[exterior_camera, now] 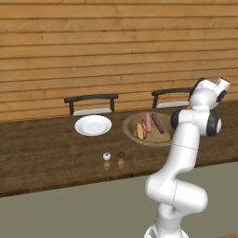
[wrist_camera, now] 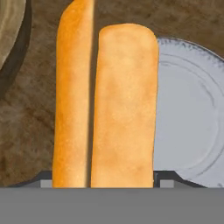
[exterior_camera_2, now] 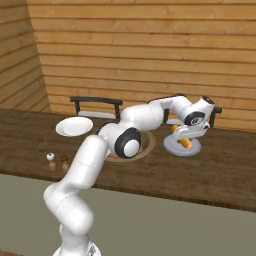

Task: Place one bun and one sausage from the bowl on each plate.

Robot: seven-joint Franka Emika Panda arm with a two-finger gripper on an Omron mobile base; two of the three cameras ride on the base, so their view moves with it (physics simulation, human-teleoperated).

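We held a long, split, golden-orange bun (wrist_camera: 107, 105) lengthwise in our tool (exterior_camera_2: 185, 141), its fingers spread around it, low over a small round white plate (wrist_camera: 192, 127) on the dark wooden tabletop (exterior_camera_2: 220, 170), likely to set it down. The wide tan-brown bowl (exterior_camera: 165, 138) beside it held two sausages (exterior_camera: 153, 122) and another bun; a second white plate (exterior_camera: 93, 125) sat bare.

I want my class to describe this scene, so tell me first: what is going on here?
The white arm's gripper holds a split hot dog bun over a white plate at the right of the wooden counter. The tan bowl holds another bun and two sausages. A second white plate sits bare to the left, near two small shakers.
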